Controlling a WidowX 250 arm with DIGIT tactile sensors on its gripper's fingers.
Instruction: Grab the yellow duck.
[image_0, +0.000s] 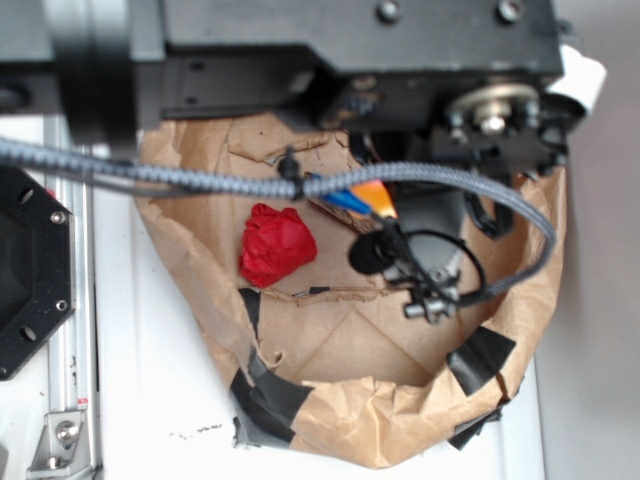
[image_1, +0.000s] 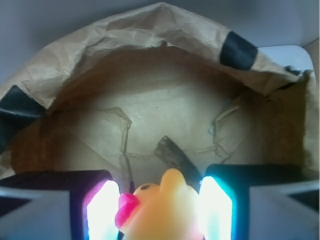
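The yellow duck (image_1: 162, 212), with a pink-red beak pointing left, fills the space between my gripper's (image_1: 160, 200) two glowing pads at the bottom of the wrist view. Its beak meets the left pad (image_1: 102, 212) and its body meets the right pad (image_1: 216, 207), so the gripper is shut on it. In the exterior view the arm (image_0: 430, 265) reaches down into the brown paper bag (image_0: 380, 425), and its body and cables hide both the duck and the fingers.
A red paper wad (image_0: 277, 245) lies on the bag floor left of the arm. A dark bark piece (image_1: 172, 152) lies just beyond the duck. Crumpled bag walls (image_1: 125, 35) patched with black tape (image_1: 239, 50) surround the floor. A black mount (image_0: 30, 270) stands at the left.
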